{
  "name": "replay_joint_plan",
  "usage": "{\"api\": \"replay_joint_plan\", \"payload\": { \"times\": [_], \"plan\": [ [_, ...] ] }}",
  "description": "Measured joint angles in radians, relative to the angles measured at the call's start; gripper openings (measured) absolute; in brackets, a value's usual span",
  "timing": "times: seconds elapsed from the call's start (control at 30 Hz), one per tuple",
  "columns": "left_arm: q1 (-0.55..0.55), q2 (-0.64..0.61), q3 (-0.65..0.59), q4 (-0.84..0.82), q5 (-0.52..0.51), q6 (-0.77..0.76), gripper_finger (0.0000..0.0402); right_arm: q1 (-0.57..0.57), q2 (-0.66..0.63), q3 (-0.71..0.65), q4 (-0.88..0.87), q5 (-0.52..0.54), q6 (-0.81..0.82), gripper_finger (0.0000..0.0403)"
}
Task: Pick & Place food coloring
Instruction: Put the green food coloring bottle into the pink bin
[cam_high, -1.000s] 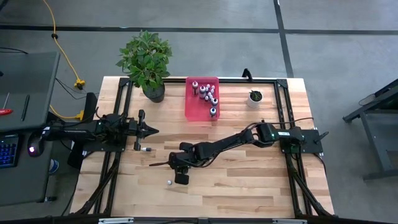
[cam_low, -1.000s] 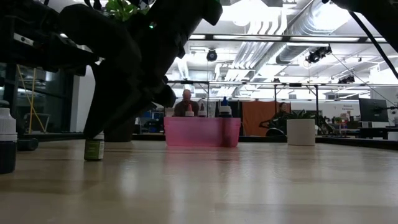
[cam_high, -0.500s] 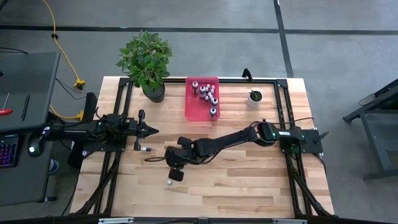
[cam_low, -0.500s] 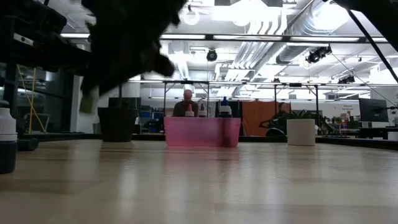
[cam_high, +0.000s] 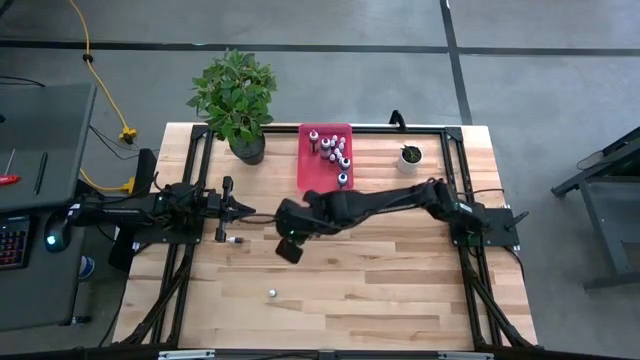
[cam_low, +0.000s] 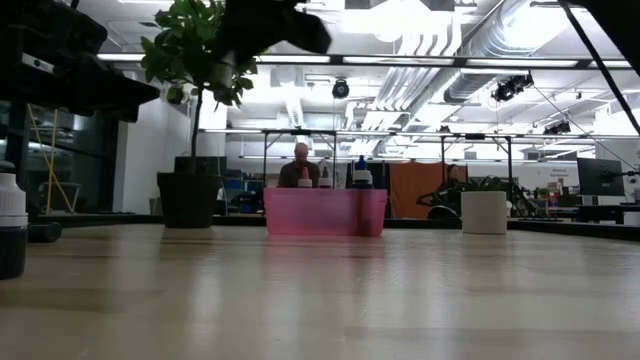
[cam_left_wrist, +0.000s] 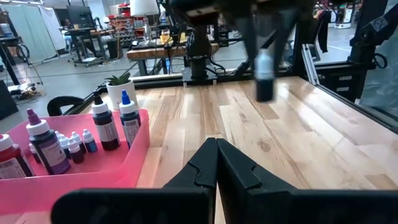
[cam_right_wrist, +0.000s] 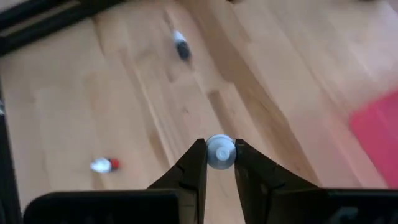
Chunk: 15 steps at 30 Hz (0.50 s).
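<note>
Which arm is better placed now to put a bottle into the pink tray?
The right: its gripper already holds a white-capped bottle above the table, near the pink tray. The left gripper waits shut and empty.

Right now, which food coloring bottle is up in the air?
The white-capped bottle clamped in the right hand, held above the table. The others stand in the pink tray or lie loose on the wood.

Overhead and tabletop-level cameras — both share the pink tray (cam_high: 324, 168) (cam_low: 325, 212).
</note>
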<state>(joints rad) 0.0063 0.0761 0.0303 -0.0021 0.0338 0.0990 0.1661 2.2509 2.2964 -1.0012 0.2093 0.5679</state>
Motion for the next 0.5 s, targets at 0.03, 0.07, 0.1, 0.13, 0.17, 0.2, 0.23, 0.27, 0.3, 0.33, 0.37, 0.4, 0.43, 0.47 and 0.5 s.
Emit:
{"api": "replay_joint_plan", "payload": {
  "times": [0.03,0.07,0.1,0.13,0.17,0.2,0.23,0.27,0.3,0.33,0.37,0.4,0.43,0.47,0.5],
  "plan": [
    [0.0,0.0,0.0,0.0,0.0,0.0,0.0,-0.007,-0.008,0.0,-0.031,0.012,0.0,0.0056],
    [0.0,0.0,0.0,0.0,0.0,0.0,0.0,-0.016,-0.018,0.0,-0.059,0.034,0.001,0.0056],
    [0.0,0.0,0.0,0.0,0.0,0.0,0.0,-0.028,-0.03,0.0,-0.09,0.048,0.001,0.0056],
    [0.0,0.0,0.0,0.0,0.0,0.0,0.0,-0.041,-0.038,0.0,-0.118,0.063,0.001,0.0056],
    [0.0,0.0,0.0,0.0,0.0,0.0,0.0,-0.056,-0.047,0.0,-0.15,0.081,0.001,0.0056],
    [0.0,0.0,0.0,0.0,0.0,0.0,0.0,-0.072,-0.052,0.0,-0.187,0.089,0.003,0.0055],
    [0.0,0.0,0.0,0.0,0.0,0.0,0.0,-0.087,-0.054,0.0,-0.212,0.101,0.012,0.0055],
    [0.0,0.0,0.0,0.0,0.0,0.0,0.0,-0.106,-0.056,0.0,-0.229,0.109,0.025,0.0055],
    [0.0,0.0,0.0,0.0,0.0,0.0,0.0,-0.124,-0.056,0.0,-0.249,0.114,0.038,0.0055],
    [0.0,0.0,0.0,0.0,0.0,0.0,0.0,-0.142,-0.057,-0.001,-0.264,0.116,0.046,0.0055],
    [0.0,0.0,0.0,0.0,0.0,0.0,0.0,-0.16,-0.059,-0.001,-0.272,0.118,0.052,0.0055],
    [0.0,0.0,0.0,0.0,0.0,0.0,0.0,-0.179,-0.06,-0.001,-0.272,0.118,0.053,0.0055],
    [0.0,0.0,0.0,0.0,0.0,0.0,0.0,-0.197,-0.06,-0.001,-0.272,0.118,0.051,0.0055],
    [0.0,0.0,0.0,0.0,0.0,0.0,0.0,-0.215,-0.06,-0.001,-0.274,0.118,0.044,0.0055],
    [0.0,0.0,0.0,0.0,0.0,0.0,0.0,-0.232,-0.06,-0.001,-0.273,0.121,0.036,0.0055]
  ]
}}
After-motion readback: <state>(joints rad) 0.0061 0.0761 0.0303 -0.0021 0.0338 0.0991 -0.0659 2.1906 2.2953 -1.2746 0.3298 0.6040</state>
